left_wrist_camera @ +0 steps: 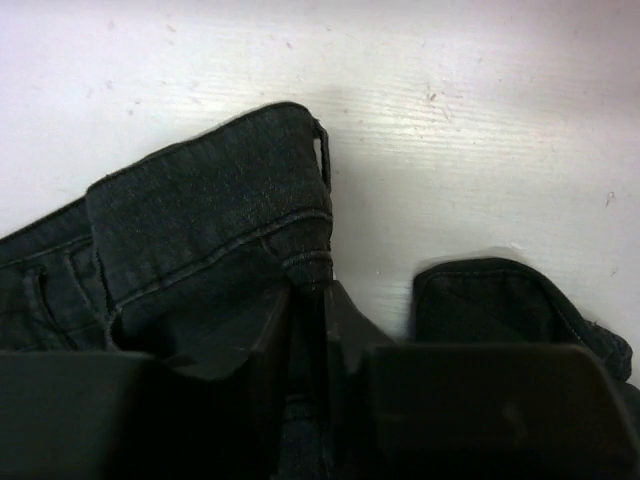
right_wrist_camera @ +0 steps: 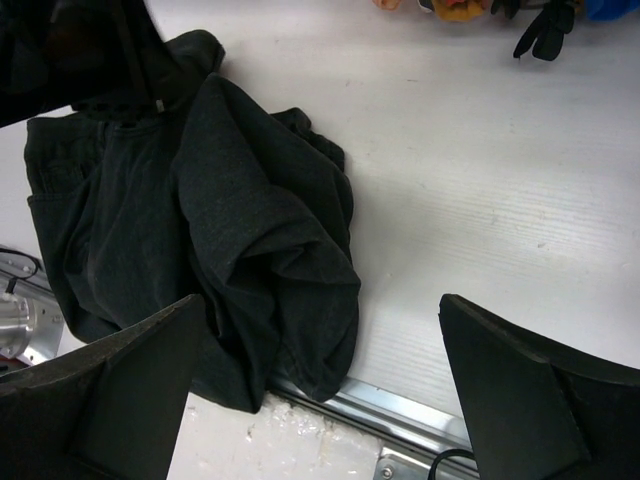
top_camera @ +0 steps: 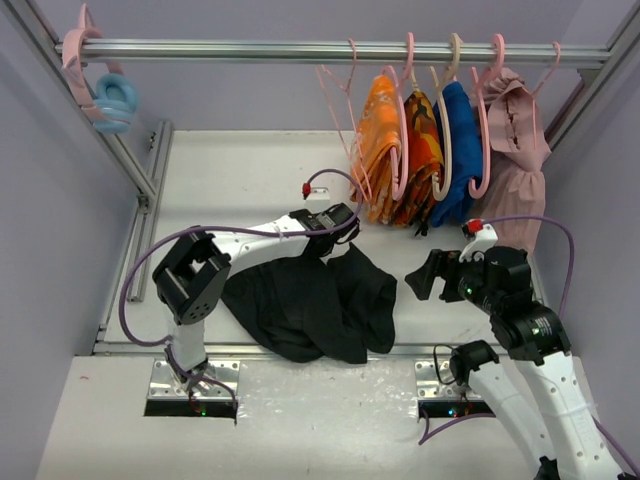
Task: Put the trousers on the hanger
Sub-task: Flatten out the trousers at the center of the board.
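Two claws, two different states: the left gripper (left_wrist_camera: pixel 308 300) is pinched together on the waistband of the trousers (top_camera: pixel 300 310), while the right gripper (right_wrist_camera: pixel 320 300) stands wide apart with nothing in it, just to the right of the heap. The trousers lie crumpled on the table (top_camera: pixel 230 170) between the arms, their bulk running from the held waistband back toward the near side, where some cloth reaches the metal edge strip (right_wrist_camera: pixel 400 405). The hanger (top_camera: pixel 351 62) hangs from the rail (top_camera: pixel 220 48) beyond and above the left claw, slightly to its right, edge-on to the top camera and just left of the orange cloths (top_camera: pixel 385 150). The left arm is clearly the nearer one — I judge a lift up and away is due, with open table on the left, while the crowded garments on the right leave little room
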Robot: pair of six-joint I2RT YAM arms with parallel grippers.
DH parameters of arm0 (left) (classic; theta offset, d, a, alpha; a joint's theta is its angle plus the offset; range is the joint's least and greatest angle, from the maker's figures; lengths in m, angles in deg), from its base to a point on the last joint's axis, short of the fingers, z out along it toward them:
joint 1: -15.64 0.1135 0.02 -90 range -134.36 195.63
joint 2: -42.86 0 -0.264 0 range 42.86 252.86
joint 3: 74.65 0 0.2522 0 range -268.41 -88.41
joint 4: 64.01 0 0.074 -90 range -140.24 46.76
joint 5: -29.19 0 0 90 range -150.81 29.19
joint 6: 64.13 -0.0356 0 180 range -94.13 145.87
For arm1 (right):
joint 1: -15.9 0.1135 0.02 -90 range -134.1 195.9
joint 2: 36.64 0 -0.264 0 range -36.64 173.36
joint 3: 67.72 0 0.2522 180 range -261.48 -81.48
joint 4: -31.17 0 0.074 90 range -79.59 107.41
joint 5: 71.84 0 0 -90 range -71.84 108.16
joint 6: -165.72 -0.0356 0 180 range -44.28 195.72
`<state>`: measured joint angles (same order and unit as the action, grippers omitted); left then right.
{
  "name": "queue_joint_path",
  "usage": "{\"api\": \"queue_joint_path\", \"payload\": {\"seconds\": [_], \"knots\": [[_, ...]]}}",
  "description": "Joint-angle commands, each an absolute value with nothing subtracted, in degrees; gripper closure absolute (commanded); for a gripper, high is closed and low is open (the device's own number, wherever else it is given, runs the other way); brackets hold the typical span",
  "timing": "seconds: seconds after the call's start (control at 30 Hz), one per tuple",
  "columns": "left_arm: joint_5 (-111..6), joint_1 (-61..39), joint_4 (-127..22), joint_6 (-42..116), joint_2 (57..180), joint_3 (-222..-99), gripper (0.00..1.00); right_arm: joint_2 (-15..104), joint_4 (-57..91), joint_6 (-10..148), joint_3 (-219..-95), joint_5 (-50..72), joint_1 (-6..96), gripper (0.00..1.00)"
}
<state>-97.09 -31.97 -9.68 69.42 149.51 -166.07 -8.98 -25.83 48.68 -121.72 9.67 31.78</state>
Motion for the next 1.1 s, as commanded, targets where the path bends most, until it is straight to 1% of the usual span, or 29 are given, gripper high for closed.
{"api": "queue_joint_path", "payload": {"seconds": [0.0,0.17,0.3,0.33,0.37,0.43,0.47,0.53,0.57,0.6,0.73,0.83,0.9,0.93,1.07], "knots": [[-99.5,-32.2,-10.0,67.7,143.5,-165.3,1.00,-8.9,-22.4,48.6,-120.9,8.3,31.6,0.01],[-106.2,-32.3,-3.7,68.1,137.7,-168.0,1.00,-7.8,-20.7,49.0,-119.9,6.2,31.5,0.01],[-112.3,-32.3,4.5,69.5,127.3,-172.2,1.00,-4.4,-11.2,48.2,-113.8,-10.5,31.6,0.01],[-113.4,-32.3,5.5,69.7,125.4,-172.9,1.00,-2.9,-5.9,47.7,-112.4,-19.4,31.6,0.01],[-113.7,-32.3,5.8,69.8,123.6,-173.0,1.00,-1.1,-5.1,47.3,-111.2,-20.1,31.6,0.01],[-116.2,-32.3,9.2,70.4,118.7,-175.8,1.00,4.4,4.5,45.1,-108.6,-27.7,33.5,0.01],[-116.9,-32.2,10.4,70.3,115.9,-177.0,1.00,7.0,7.5,44.6,-107.5,-28.8,35.4,0.01],[-117.2,-32.3,11.3,69.3,113.4,-179.3,1.00,9.6,7.9,46.3,-107.6,-23.7,42.1,0.01],[-117.0,-32.3,11.3,67.5,111.6,-181.2,1.00,11.5,7.5,48.8,-108.7,-14.9,48.7,0.01],[-116.8,-32.3,11.9,66.5,110.7,-183.3,1.00,13.4,7.2,51.1,-110.2,-11.1,55.2,0.01],[-118.8,-32.2,16.3,65.6,111.0,-191.0,1.00,19.1,8.8,58.3,-113.7,6.4,68.5,0.01],[-122.1,-32.2,19.3,64.6,111.9,-196.6,1.00,21.6,11.2,63.1,-115.3,13.9,76.0,0.01],[-124.1,-32.2,20.7,63.1,112.8,-201.0,1.00,22.5,15.4,65.7,-114.7,22.5,81.5,0.01],[-124.2,-32.2,20.8,63.0,113.2,-201.3,1.00,22.7,15.6,66.3,-114.3,23.1,81.7,0.01],[-125.7,-32.2,21.6,60.1,115.3,-207.5,1.00,26.6,22.9,69.7,-112.9,42.7,84.4,0.01]]}}
